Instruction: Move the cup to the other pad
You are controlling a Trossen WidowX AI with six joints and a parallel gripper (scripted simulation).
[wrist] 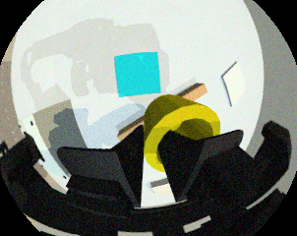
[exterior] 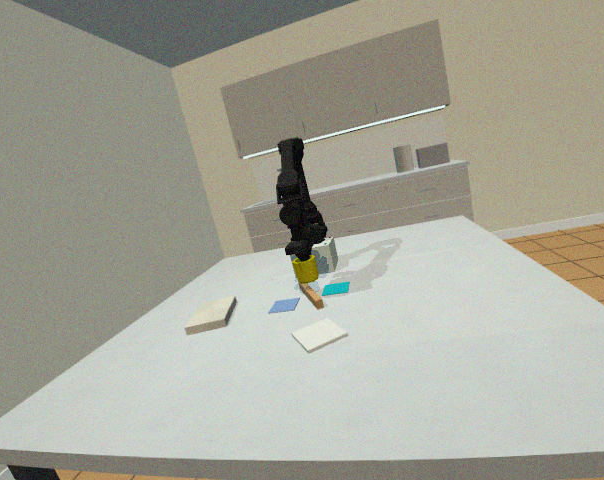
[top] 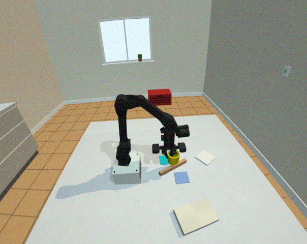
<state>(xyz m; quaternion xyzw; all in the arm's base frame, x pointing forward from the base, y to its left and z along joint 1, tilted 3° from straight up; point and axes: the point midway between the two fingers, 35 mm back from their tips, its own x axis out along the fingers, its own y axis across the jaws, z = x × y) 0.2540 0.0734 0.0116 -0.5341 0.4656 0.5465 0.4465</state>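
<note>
One yellow cup (wrist: 155, 115), gripped at its wall between the black fingers of the gripper (wrist: 148, 128), mouth turned toward the view; its contents are not discernible. One cyan pad (wrist: 138, 74), laid flat, apart from the cup. One wooden bar (wrist: 193, 91), partly hidden by the cup. One off-white tile (wrist: 234, 84), placed well apart from the pad.

Counting them up on the surface (top: 101, 215) (exterior: 312, 392) (wrist: 198, 29)!
Two pads (top: 181, 177) (exterior: 283, 305), one cup (top: 173, 158) (exterior: 305, 269) (wrist: 155, 120), one wooden bar (top: 173, 166) (exterior: 311, 296) (wrist: 194, 92), two pale slabs (top: 196, 215) (exterior: 209, 316), one arm (top: 122, 123) (exterior: 291, 160).
</note>
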